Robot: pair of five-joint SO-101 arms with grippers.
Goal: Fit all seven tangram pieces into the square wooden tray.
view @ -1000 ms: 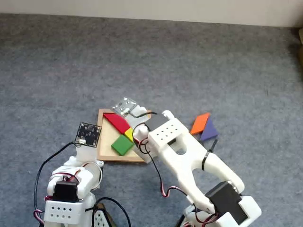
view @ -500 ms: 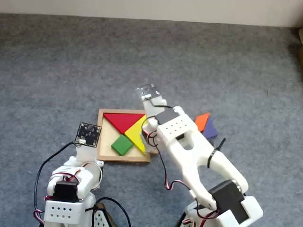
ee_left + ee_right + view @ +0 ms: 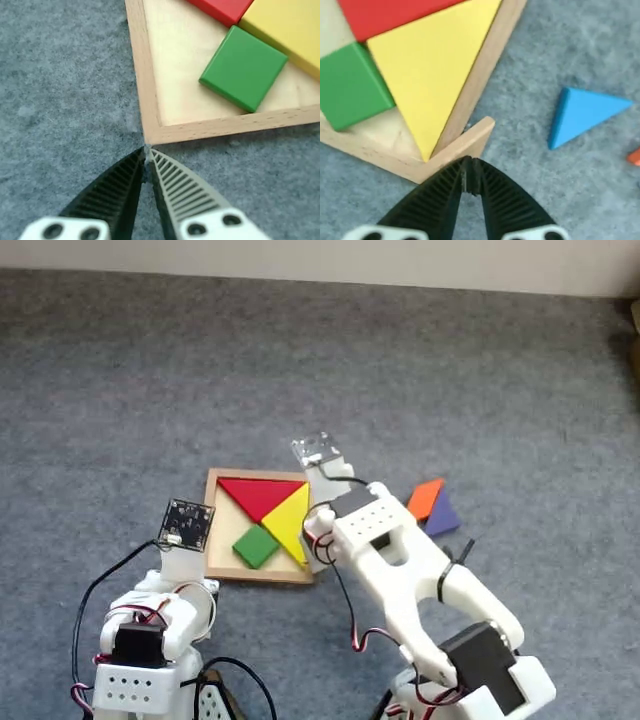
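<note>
The square wooden tray [image 3: 222,570] holds a red triangle [image 3: 262,494], a yellow triangle [image 3: 290,521] and a green square [image 3: 256,546]. An orange piece [image 3: 424,498] and a purple triangle [image 3: 442,517] lie on the carpet right of the tray. In the right wrist view a blue triangle [image 3: 580,115] lies on the carpet beside the tray [image 3: 487,55]. My right gripper [image 3: 470,172] is shut and empty, just outside the tray corner where the yellow triangle [image 3: 430,70] points. My left gripper [image 3: 146,154] is shut and empty, its tips at another corner of the tray [image 3: 141,75], near the green square [image 3: 243,67].
Grey carpet covers the whole floor. The right arm [image 3: 400,570] stretches from the front right over the tray's right edge. The left arm's base [image 3: 140,650] stands at the front left. A pale wall edge runs along the back.
The right arm has drawn back to the right, uncovering the yellow triangle lying beside the red one. The left arm has stayed still.
</note>
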